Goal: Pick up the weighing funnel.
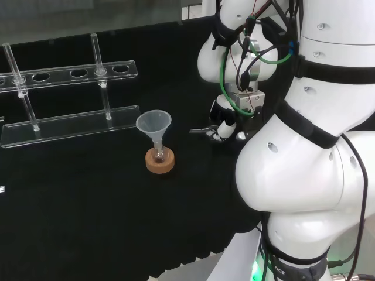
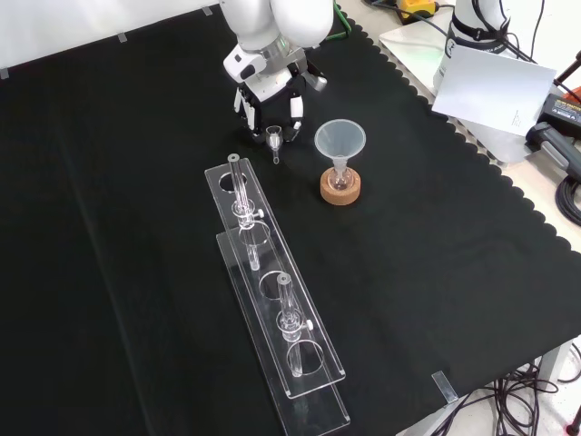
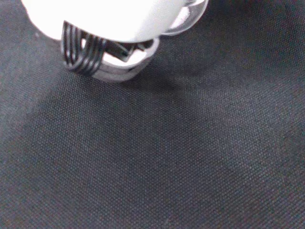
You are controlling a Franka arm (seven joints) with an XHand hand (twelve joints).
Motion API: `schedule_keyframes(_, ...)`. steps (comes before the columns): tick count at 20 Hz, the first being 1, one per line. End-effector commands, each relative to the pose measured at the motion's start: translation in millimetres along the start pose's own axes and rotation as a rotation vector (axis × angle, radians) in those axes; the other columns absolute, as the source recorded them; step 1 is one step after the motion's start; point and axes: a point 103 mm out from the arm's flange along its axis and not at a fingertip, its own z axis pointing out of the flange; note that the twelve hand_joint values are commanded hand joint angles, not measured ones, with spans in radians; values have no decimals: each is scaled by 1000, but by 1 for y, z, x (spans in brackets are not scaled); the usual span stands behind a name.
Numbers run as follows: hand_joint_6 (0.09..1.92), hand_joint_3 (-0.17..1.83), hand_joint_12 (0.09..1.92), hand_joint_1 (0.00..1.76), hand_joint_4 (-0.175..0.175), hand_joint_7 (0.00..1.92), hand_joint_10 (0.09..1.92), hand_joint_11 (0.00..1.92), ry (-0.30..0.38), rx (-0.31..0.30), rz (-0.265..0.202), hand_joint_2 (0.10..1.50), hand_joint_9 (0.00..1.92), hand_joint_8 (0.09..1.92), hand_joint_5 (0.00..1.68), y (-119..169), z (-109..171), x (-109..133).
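Hand (image 2: 268,86) low over the surface (image 2: 136,227), at the top of the front view, under the arm's white link. Fingers (image 2: 295,118) point down at the cloth, spread apart and fairly straight, not curled round anything.

Weighing funnel (image 2: 274,141) is a small clear piece in the gap between the fingertips, just below them in the front view. Its round mouth is toward the hand and its short stem points away. It looks to lie on the cloth. Contact with the fingers is hard to make out, probably none yet.

Head view: hand (image 1: 225,120) is left of the big white links, with the weighing funnel's stem reaching left from the fingertips just above the cloth.

Wrist view: blurred white part of the hand (image 3: 109,14), with a black ribbed bit under it close over the black weave.

Funnel (image 2: 339,141) stands mouth up to the right of the fingers in the front view, near them but apart. Its stem sits in a small flask (image 2: 339,179) on a cork ring (image 2: 340,189).

Rack (image 2: 272,300), clear, runs from just below the fingertips down toward the near edge of the front view. It holds two tubes (image 2: 238,186) upright. Its nearest end is close to the weighing funnel's stem and not touching it.
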Motion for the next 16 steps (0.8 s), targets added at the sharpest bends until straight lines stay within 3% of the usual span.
schedule_keyframes(1,402,510,1021,1154,133,1419,300,909,4,-1,10,692,1361,385,1380,-1,0,-1)
schedule_keyframes(9,327,581,969,1169,110,1465,281,983,18,-15,27,641,1390,342,1433,1,-1,-2)
schedule_keyframes(16,281,639,905,1189,35,1508,277,1066,36,-36,35,602,1427,312,1470,1,-5,-3)
